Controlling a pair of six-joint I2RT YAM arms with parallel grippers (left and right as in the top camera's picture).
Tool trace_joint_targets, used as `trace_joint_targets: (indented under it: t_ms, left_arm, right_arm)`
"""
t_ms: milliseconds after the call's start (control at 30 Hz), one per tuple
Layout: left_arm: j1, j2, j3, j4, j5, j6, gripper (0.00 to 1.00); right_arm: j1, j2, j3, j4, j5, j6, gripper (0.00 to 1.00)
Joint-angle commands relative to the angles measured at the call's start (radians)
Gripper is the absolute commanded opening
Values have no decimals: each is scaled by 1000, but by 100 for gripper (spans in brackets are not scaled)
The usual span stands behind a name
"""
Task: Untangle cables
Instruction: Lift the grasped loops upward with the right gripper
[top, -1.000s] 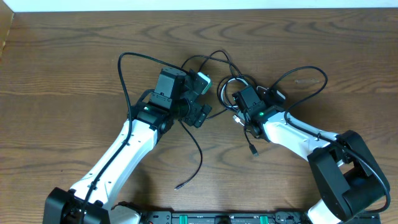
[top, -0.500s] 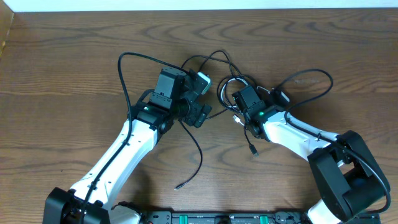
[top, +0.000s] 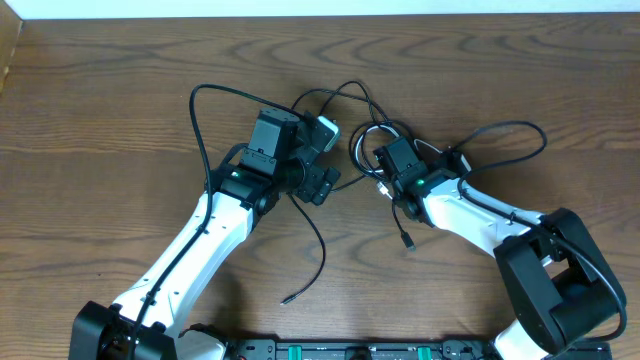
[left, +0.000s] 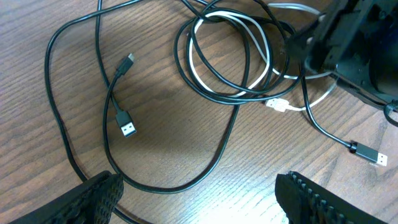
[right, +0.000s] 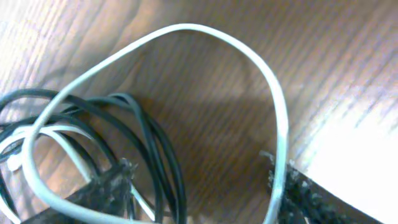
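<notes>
The cables (top: 365, 135) lie tangled between my two grippers: several black loops and one white cable. In the left wrist view the black coil (left: 186, 56) and the white cable (left: 264, 46) overlap, with loose plugs (left: 127, 129) beside them. My left gripper (left: 199, 205) (top: 328, 158) hovers open beside the tangle, a black loop (left: 217, 155) just ahead of its fingers. My right gripper (right: 199, 196) (top: 375, 160) is down in the tangle, jaws apart. The white cable (right: 186, 28) runs along its right finger (right: 298, 199), and black strands (right: 149, 137) pass by its left finger.
One long black cable trails toward the table's front and ends at a plug (top: 285, 298). Another plug (top: 407, 243) lies below the right wrist. A black loop (top: 195, 95) arcs out at upper left. The right arm's thick cord (top: 535, 130) bows out to the right.
The right arm's thick cord has swung farther out to the right as the right wrist shifted slightly. The left arm and the long trailing cable have not moved.
</notes>
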Motion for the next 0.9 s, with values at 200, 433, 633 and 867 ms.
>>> trace_joint_targets:
  t_ms: [200,433,633,867]
  left_arm:
    - [-3,5,0,-3,-3,-9,84]
    - [-3,5,0,-5,-3,-8,84]
    - [-3,5,0,-5,-3,-9,84]
    - [-3,5,0,-5,23,-8,82]
  right_arm:
    - [-9,18,-10,5,24,80,1]
    - [-23,-88,34,24,38,-350,1]
    - [-22,-325,127,2,-4,-887,1]
    - [-23,-560,257,-80,-136,-1147,1]
